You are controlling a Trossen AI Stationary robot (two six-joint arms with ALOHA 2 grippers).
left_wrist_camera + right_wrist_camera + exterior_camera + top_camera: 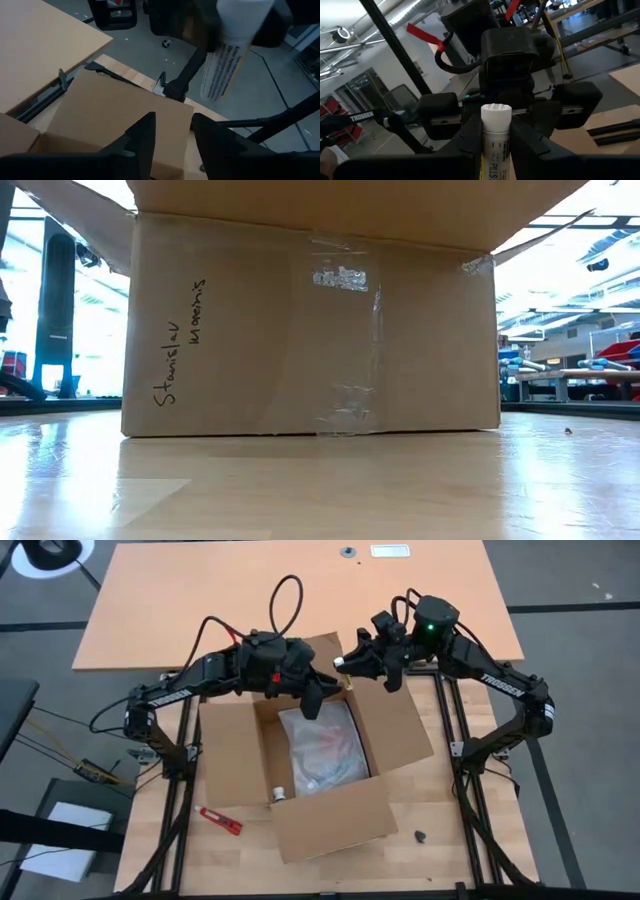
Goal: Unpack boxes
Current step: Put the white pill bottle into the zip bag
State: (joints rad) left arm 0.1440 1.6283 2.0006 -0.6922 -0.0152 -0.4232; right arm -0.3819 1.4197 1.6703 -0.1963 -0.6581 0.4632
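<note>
- Cardboard carton (310, 760), flaps open, sits at centre frame.
- We see the right gripper (352, 662), above the carton's upper edge, clamped on a white pill bottle (494, 137).
- Left gripper (318, 692), fingers apart, hovers beside it.
- Step in hand, we judge: lifting out contents; next, set the bottle on the table (200, 600).

"Stanislav" is handwritten on the box (310, 330); "TROSSEN" marks the right arm (503, 686); "PILLS" labels the bottle (495, 145).

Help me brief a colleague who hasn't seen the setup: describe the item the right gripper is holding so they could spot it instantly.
Start at the open cardboard box mid-table. Above its far edge, facing the left gripper, the right gripper holds a slim white bottle. Unlike the clear plastic bag and small white bottle inside the box, it is raised and has a ribbed cap and printed label.
</note>
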